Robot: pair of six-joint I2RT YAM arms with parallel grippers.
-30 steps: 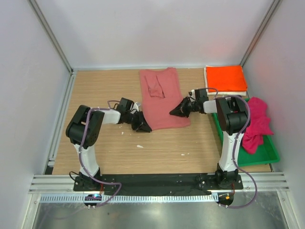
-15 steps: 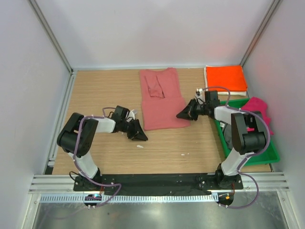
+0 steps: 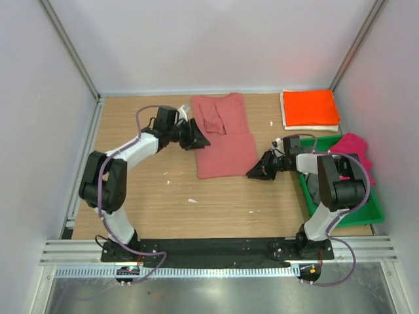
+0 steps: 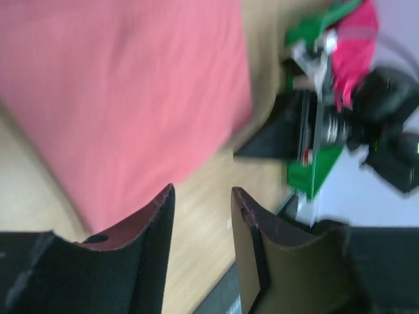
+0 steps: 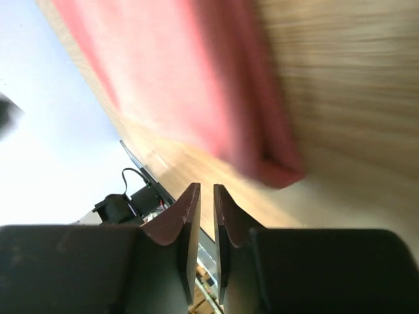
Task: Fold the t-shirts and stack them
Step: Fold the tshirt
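A dusty salmon-red t-shirt [image 3: 226,140] lies flat mid-table, folded to a long strip. My left gripper [image 3: 203,140] hovers at its left edge, jaws open with only wood between them [image 4: 201,196]; the salmon cloth [image 4: 131,85] lies beyond the tips. My right gripper [image 3: 253,174] sits just off the shirt's near right corner [image 5: 275,167], its jaws [image 5: 206,190] a narrow gap apart and holding nothing. An orange t-shirt [image 3: 310,106] lies folded on a white one [image 3: 313,126] at the far right. A magenta t-shirt [image 3: 357,163] is bunched in the tray.
The green plastic tray [image 3: 366,212] stands along the right wall, beside the right arm. Small white scraps [image 3: 192,200] lie on the wooden table [image 3: 131,124]. White walls close in the table on three sides.
My left gripper went from the shirt's near left corner up its left edge and opened. My right gripper drew back toward the near side, off the shirt's corner, and loosened.
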